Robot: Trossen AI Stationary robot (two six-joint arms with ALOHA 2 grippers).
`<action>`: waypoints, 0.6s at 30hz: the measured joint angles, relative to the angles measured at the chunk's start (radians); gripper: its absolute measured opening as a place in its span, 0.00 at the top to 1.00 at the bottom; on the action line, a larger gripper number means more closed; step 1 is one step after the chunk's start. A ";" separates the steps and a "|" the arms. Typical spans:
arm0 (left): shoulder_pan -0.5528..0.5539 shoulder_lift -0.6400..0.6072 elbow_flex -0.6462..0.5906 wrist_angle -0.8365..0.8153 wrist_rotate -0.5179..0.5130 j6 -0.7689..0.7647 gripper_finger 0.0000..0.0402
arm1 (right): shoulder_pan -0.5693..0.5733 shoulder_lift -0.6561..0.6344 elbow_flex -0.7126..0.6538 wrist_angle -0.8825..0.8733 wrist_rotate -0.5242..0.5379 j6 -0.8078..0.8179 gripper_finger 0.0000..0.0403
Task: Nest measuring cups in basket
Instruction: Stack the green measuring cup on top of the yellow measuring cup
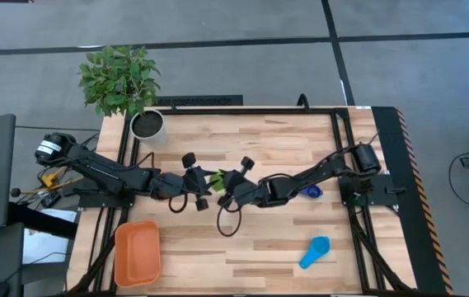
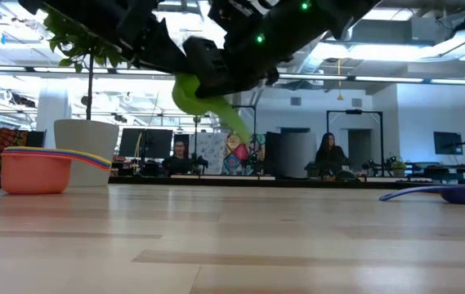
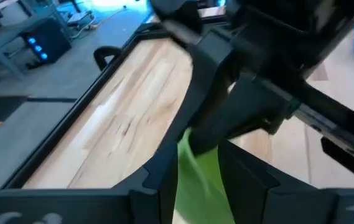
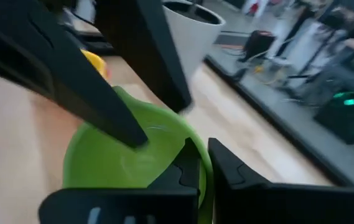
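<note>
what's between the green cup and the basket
Nothing visible. The green cup hangs mid-table, gripped by the right claw only; bare wood runs to the basket.

Even overhead room light leaves the pale wooden slatted tabletop (image 1: pixel 242 165) bright with only faint shadows, ceiling strip lights glare in the low view, and both wrist views are motion-blurred, smearing the lime-green plastic measuring cup (image 4: pixel 127 162).
</note>
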State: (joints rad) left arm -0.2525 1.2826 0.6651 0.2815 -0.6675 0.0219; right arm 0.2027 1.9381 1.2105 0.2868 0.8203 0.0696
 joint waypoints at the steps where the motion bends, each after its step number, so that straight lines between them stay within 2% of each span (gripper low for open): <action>1: 0.000 -0.001 0.000 -0.010 -0.009 -0.011 0.74 | 0.004 -0.002 -0.001 -0.007 0.024 -0.015 0.95; 13: 0.036 -0.001 0.001 -0.101 -0.005 -0.049 0.74 | 0.028 -0.006 -0.002 0.002 0.061 -0.079 0.94; 18: 0.054 -0.003 0.002 -0.128 -0.001 -0.056 0.82 | 0.048 -0.006 0.027 -0.011 0.080 -0.194 0.94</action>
State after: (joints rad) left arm -0.1982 1.2800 0.6670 0.1539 -0.6689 -0.0338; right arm 0.2507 1.9324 1.2370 0.2761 0.9002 -0.1240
